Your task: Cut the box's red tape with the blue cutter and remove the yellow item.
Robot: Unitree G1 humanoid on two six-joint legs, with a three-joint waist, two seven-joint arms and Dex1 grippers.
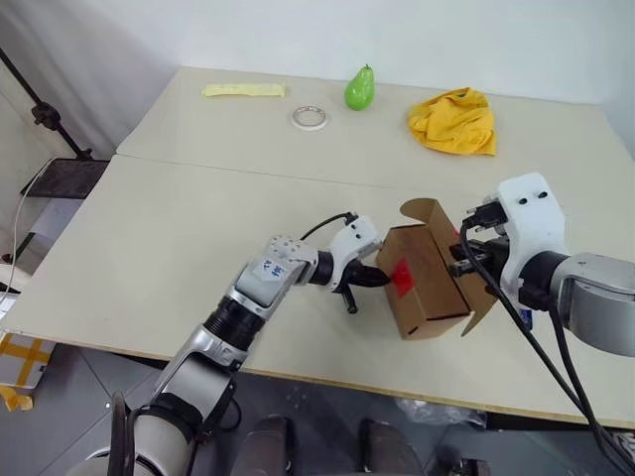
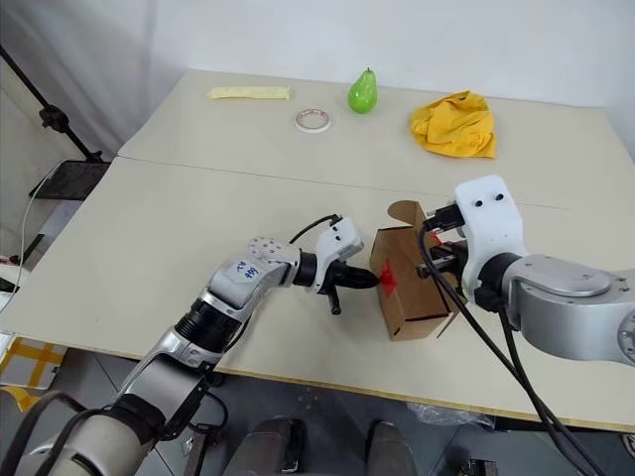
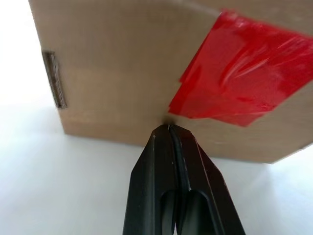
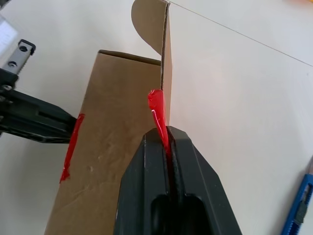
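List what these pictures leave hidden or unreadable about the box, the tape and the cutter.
- Inside of the box: its opening faces away from the head camera behind the right gripper, so the yellow item cannot be seen.
- Blue cutter: cut off by the right wrist view's edge; blade state unreadable.
- Red tape: whether its seam is fully cut is unclear.
- Left gripper: its shut tips meet the box, hiding the contact spot.

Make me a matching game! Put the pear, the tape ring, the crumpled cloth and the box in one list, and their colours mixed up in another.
Things:
1. pear
2. tape ring
3. crumpled cloth
4. box

Colours:
A. brown
B. yellow
C. green
D. white

Pairs: 1-C, 2-D, 3-B, 4-A
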